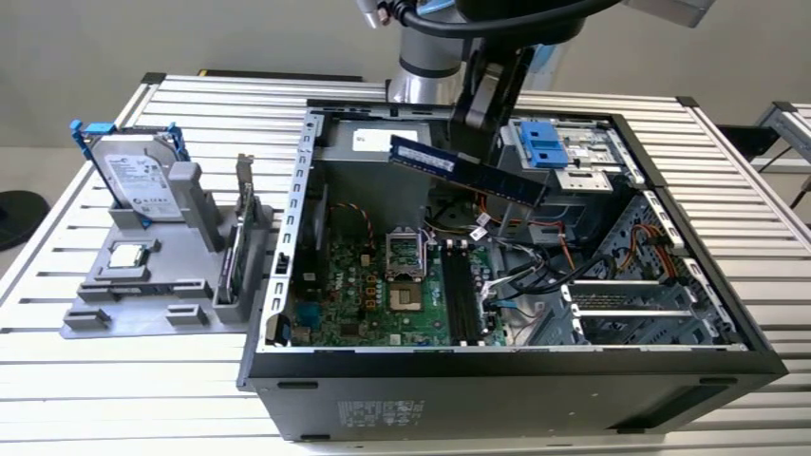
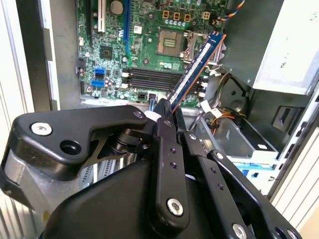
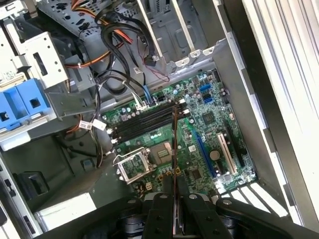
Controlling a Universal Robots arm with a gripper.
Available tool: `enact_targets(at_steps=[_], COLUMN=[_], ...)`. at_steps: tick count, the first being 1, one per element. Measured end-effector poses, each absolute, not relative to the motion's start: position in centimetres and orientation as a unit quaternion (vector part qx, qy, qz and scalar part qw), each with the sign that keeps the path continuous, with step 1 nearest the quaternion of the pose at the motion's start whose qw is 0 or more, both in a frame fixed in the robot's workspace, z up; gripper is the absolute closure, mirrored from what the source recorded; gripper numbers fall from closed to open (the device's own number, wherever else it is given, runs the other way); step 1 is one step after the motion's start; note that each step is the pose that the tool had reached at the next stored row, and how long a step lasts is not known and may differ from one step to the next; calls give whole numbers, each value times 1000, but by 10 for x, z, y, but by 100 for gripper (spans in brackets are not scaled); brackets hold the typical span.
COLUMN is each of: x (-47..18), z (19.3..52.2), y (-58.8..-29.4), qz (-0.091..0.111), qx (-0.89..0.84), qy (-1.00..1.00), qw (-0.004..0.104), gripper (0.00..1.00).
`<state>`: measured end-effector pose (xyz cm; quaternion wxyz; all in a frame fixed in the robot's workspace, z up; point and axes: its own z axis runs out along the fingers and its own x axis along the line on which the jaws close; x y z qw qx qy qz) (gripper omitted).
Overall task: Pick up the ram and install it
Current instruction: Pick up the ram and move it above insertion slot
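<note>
Currently the long, thin blue-green circuit-board stick of ram (image 1: 472,171) hangs tilted above the open black metal computer case (image 1: 507,380). It sits over the green motherboard (image 1: 367,294) and its black memory slots (image 1: 459,296), pinched across its flat faces by the closed fingers of the black metal gripper (image 1: 472,131). The stick looks light, stiff and probably brittle, so a firm, gentle hold on its upper edge, away from the lower mating edge, seems wisest.

Open computer case (image 1: 507,389) near a hard drive (image 1: 133,180), apparently upright.
</note>
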<state>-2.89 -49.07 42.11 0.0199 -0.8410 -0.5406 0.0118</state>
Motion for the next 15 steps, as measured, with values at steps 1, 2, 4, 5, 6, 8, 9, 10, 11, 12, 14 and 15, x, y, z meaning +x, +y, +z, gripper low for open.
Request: enact_targets(at_steps=[1, 2, 4, 5, 6, 8, 9, 10, 11, 12, 14, 15], x=[-29, -29, -29, -29, -29, -29, -29, -29, -29, -29, -29, -29], z=[421, 421, 421, 421, 421, 421, 421, 421, 421, 421, 421, 421], y=[-491, -491, -491, -491, -491, -491, -491, -491, -491, -491, -491, -491], qz=[12, 12, 12, 11, 11, 11, 11, 11, 11, 11, 11, 11], qx=[-843, -845, -848, -850, -852, -856, -857, -859, -861, -863, -866, -868], qy=[-538, -535, -529, -526, -523, -517, -514, -511, -508, -505, -499, -496], qw=[20, 20, 20, 20, 20, 20, 20, 20, 20, 20, 20, 20], gripper=[100, 100, 100, 100, 100, 100, 100, 100, 100, 100, 100, 100])
